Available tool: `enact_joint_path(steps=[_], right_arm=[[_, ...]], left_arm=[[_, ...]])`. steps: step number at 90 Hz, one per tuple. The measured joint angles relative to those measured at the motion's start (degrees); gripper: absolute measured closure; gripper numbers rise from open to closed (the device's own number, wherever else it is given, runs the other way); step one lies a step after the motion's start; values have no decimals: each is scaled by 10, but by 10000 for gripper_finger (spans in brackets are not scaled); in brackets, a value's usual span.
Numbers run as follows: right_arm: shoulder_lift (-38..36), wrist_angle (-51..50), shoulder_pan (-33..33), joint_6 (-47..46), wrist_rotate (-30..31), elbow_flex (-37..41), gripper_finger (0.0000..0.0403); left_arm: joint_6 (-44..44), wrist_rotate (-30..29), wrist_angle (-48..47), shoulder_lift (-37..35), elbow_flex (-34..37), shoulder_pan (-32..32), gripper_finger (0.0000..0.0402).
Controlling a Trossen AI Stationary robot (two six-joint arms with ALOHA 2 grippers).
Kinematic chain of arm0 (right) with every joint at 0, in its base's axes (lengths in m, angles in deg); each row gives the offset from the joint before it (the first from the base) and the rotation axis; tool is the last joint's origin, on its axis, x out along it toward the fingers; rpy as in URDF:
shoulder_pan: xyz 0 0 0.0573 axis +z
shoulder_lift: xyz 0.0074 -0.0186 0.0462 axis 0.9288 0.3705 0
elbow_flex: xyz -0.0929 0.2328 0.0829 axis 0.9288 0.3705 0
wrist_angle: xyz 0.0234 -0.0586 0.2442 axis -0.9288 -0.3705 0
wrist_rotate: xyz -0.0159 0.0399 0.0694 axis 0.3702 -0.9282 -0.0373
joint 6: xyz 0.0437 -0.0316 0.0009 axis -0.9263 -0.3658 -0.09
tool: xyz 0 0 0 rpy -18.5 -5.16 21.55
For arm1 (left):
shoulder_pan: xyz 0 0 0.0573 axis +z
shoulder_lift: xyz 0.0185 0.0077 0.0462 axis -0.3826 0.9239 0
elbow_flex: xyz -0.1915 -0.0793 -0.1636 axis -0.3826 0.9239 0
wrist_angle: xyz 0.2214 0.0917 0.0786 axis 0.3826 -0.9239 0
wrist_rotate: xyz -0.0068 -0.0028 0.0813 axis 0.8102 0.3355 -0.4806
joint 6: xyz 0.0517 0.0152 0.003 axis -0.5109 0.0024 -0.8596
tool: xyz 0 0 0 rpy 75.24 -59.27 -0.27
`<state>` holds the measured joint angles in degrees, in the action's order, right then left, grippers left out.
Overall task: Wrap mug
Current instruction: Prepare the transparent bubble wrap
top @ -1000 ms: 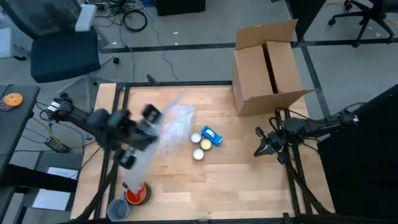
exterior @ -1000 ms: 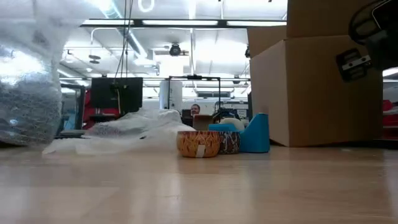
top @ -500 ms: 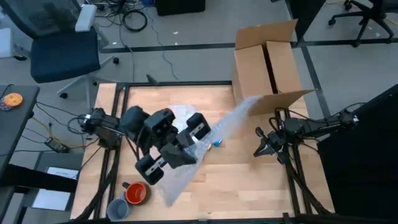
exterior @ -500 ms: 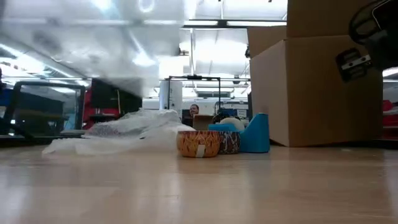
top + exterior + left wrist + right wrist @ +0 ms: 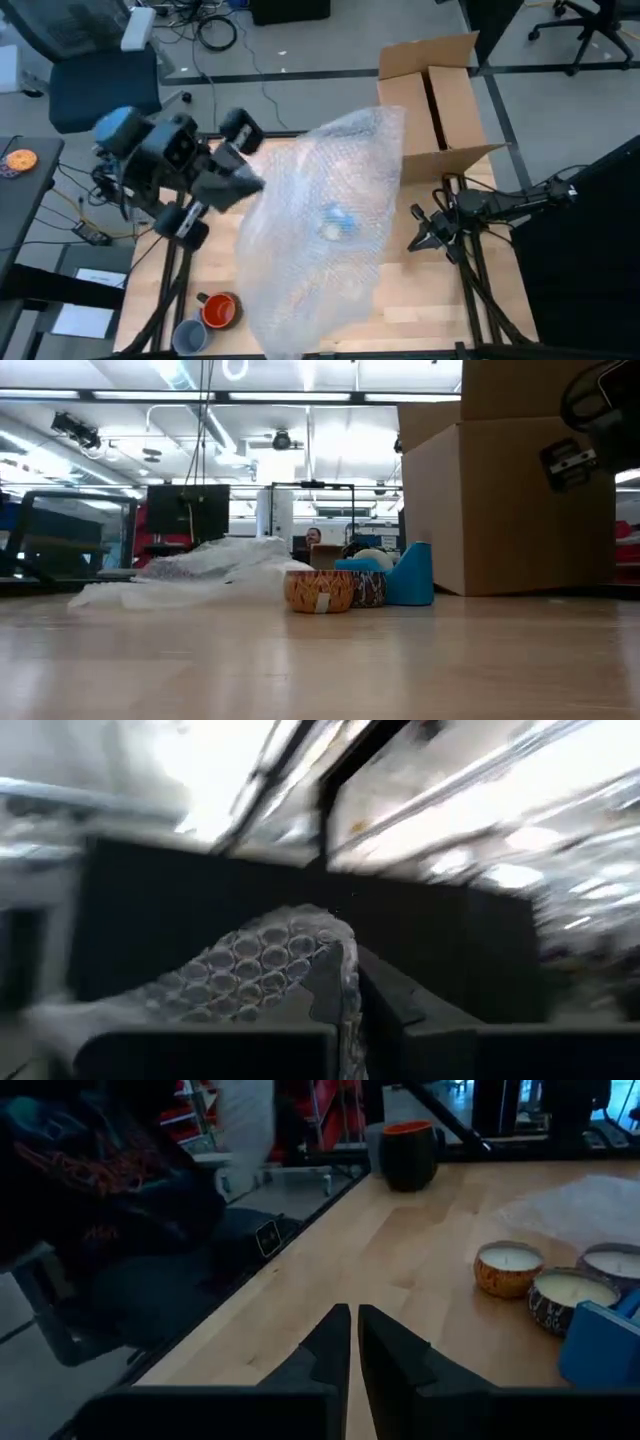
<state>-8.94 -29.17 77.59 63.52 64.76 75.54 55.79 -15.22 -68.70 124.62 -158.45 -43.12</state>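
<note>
A large sheet of bubble wrap hangs spread out high over the table's middle, with my left gripper shut on it and raised at the far left. The mug, dark outside and orange inside, stands on its base near the table's near left corner; it also shows in the right wrist view. A second heap of bubble wrap lies on the table. My right gripper waits shut at the right, low over the table. My left gripper pinches an edge of the bubble wrap between its two fingers. The sheet is lifted clear of the table. It hangs from the hold and spreads toward the table's right and near sides.
Three candle tins and a blue holder stand mid-table, under the hanging sheet in the high view. An open cardboard box stands at the far right. A grey cup sits beside the mug.
My left gripper has swung from low at the near left across the table's middle, then up and toward the far left, still shut on the wrap. The sheet, bunched at first, has been lifted clear and spread out wide over the table's middle.
</note>
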Motion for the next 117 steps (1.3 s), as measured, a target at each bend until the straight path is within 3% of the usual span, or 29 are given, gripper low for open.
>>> enact_joint_path(steps=[21,38,51,69,93,103,117], right_arm=[[0,0,0,0,0,0,400],[0,0,0,0,1,0,400],[0,0,0,0,1,0,400],[0,0,0,0,1,0,400],[0,0,0,0,1,0,400],[0,0,0,0,1,0,400],[0,0,0,0,1,0,400]], left_arm=[[1,-34,-22,-39,170,20,402],[35,-49,44,-70,314,110,402],[64,-51,56,-90,376,206,402],[73,-41,0,-120,472,295,402],[46,-26,-4,-185,626,358,402],[40,-46,-15,-224,681,380,402],[2,-60,-92,-276,730,390,402]])
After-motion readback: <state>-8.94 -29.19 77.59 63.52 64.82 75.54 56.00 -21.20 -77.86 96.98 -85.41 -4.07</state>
